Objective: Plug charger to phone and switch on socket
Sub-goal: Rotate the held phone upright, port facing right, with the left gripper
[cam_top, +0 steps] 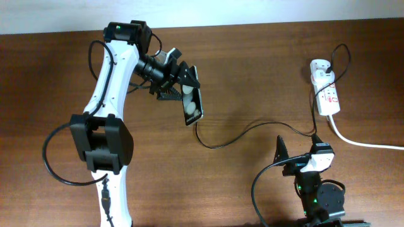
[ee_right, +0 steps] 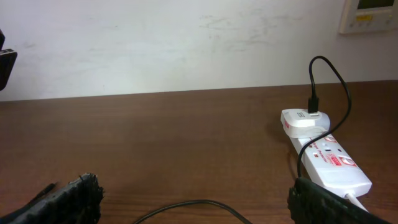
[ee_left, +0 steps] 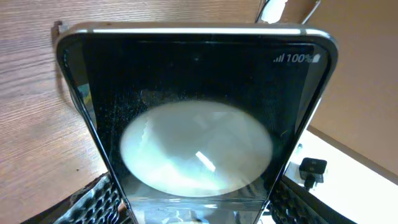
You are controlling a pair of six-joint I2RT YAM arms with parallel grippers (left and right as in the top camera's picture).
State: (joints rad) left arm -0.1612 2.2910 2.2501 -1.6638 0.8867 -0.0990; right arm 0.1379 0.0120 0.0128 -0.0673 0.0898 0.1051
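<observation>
Left pincer is pinching the phone, its ribbed black pads pressed on the two long edges. From the left wrist view the slab runs straight out ahead of the fingers: glossy black glass, rounded corners, thin metallic rim, a pale oval glare mid-screen, "100%" in the far right corner. Overhead, two white round blobs show on its face. The charger, a thin black cable, ends loose on the table below the phone. It lies in a loose curve over the table, brown wood with fine grain, passing just ahead of the right pincer. That pincer is spread wide, holding nothing, one dark knurled finger at each lower corner of its own view. Ahead and to its right lies the socket, a short white plastic strip with red markings, smooth and blocky. At the strip's far end sits a white adapter, the cable arching up out of it. A thick white cord leaves the strip's near end.
</observation>
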